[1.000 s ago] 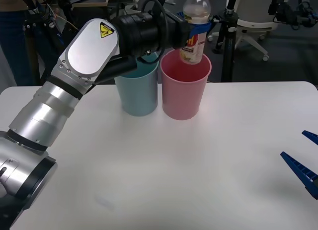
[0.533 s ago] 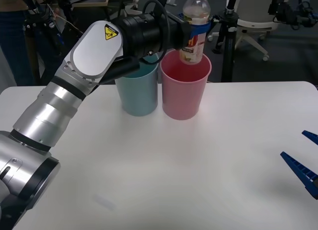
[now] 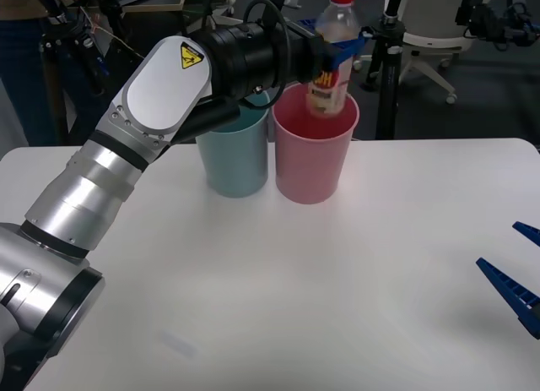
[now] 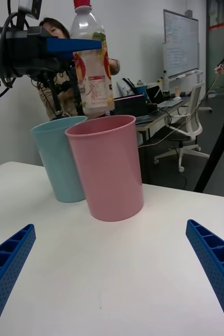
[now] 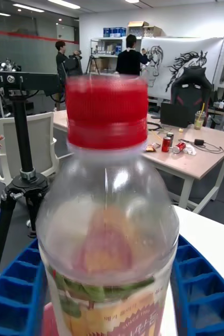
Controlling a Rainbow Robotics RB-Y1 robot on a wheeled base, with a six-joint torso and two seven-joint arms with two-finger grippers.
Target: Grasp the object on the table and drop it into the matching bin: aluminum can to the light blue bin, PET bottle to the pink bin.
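1. Front view: left gripper (image 3: 335, 51) holds the PET bottle (image 3: 332, 66) over the pink bin (image 3: 314, 146). Versus half a second ago the bottle sits lower between the fingers, base now just above the rim, so release looks underway. Light blue bin (image 3: 234, 153) is just beside it; right gripper (image 3: 516, 277) is parked spread open at the table (image 3: 278, 306) edge.
2. Right wrist view: bottle base shows just above the pink rim.
3. Left wrist view: blue fingers (image 5: 14, 283) flank the bottle; they are opening, so the bottle is being released.
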